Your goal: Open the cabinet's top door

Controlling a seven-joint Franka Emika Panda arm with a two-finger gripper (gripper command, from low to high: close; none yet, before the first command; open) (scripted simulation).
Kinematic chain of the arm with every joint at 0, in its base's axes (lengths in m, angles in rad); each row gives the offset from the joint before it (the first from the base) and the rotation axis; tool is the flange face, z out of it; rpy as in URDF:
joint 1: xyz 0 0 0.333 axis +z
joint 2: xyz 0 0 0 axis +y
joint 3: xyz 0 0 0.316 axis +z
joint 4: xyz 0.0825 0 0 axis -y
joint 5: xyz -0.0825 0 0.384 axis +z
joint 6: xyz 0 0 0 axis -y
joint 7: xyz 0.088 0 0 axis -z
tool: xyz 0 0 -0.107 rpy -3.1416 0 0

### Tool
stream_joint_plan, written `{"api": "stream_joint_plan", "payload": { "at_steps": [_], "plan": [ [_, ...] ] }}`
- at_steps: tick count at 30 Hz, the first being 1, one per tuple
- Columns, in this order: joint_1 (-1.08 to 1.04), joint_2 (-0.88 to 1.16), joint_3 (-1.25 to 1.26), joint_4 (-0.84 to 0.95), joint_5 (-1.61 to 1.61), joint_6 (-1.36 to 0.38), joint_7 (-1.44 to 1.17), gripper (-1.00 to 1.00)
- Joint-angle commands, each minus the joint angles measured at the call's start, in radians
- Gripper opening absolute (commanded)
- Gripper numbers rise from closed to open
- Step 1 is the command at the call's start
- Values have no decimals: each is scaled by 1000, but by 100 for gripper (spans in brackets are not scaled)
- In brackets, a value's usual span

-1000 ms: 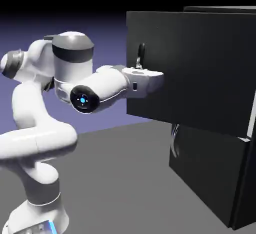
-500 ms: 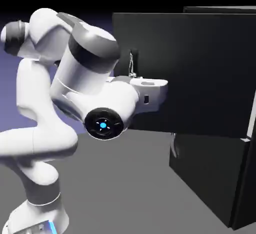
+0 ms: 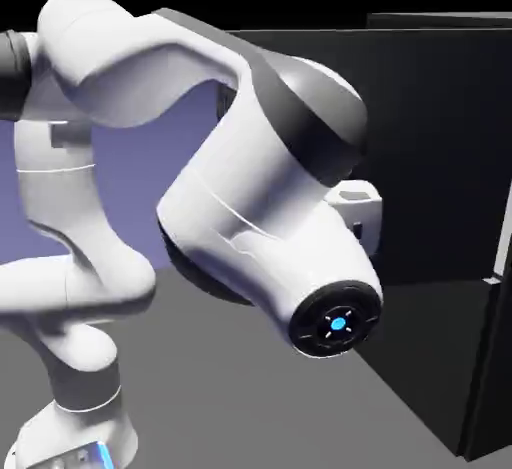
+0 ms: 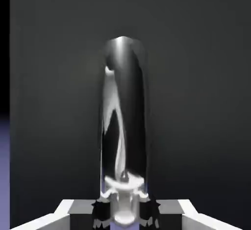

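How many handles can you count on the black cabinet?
1 visible: the silver handle on the top door, between the fingers in the hand view. Another may be hidden behind the robot arm in the exterior view.

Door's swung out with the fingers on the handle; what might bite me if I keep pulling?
The fingertips close on the smooth, curved handle near one end, so they might slide off as the door turns. The arm is folded close in front of the door, so a link could bump its face or edge.
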Motion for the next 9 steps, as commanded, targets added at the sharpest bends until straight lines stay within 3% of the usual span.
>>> {"api": "stream_joint_plan", "payload": {
  "at_steps": [1,8,9],
  "plan": [
    [3,35,6,36,-15,-6,3,-100],
    [45,256,37,281,-99,-63,44,-100],
    [45,256,37,281,-99,-63,44,100]
  ]
}}
